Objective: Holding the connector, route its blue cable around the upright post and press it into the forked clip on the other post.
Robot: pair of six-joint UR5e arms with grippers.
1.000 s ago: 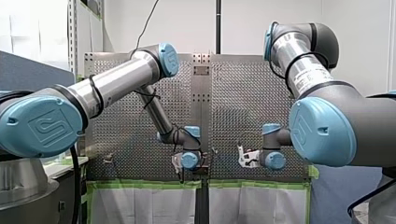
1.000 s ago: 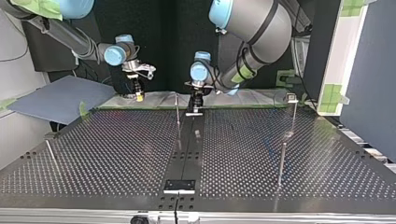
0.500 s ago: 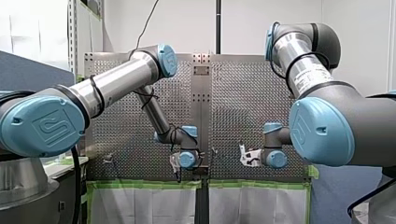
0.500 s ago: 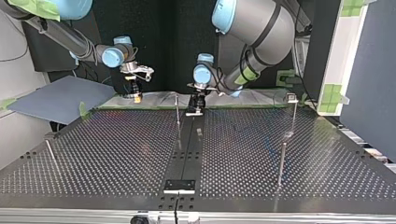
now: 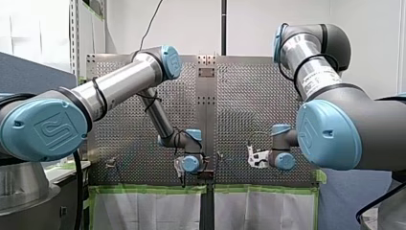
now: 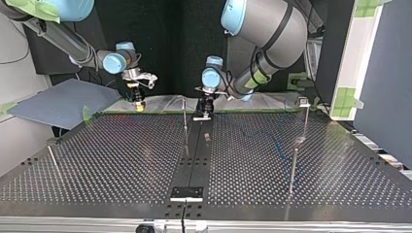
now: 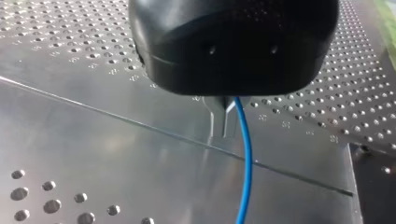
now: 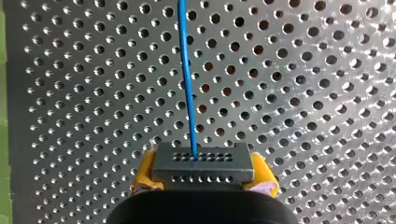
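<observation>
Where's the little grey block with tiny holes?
The grey connector block is pinched between my right gripper's yellow pads, at the top view's left.

Item 1: my right gripper (image 6: pixel 138 103), connector (image 8: pixel 203 163) pinched between its yellow pads. It has shifted only slightly toward the top view's left, away from my left gripper (image 6: pixel 202 114).
Item 2: my left gripper. Its wrist has nudged slightly toward the top view's right.
</observation>
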